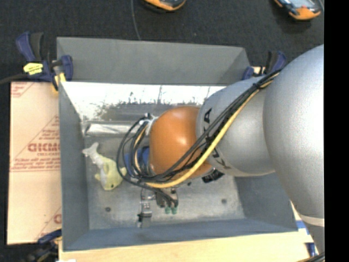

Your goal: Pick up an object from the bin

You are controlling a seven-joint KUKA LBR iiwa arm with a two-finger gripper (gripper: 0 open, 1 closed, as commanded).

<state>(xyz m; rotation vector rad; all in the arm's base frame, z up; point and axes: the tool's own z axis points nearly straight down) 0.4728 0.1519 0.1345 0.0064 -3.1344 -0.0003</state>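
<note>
**Approach in hand, nothing seen gripped**

A yellow-green soft thing (110,174) lies on the left of the floor of the bin (73,190). The tool (146,210) is held low near it, over bare floor. Whether it is released or clenched cannot be told. A sideways shift onto the thing is judged necessary.

The claw (146,212) hangs low in the bin (72,173) near a yellow-green soft toy (109,174).
</note>
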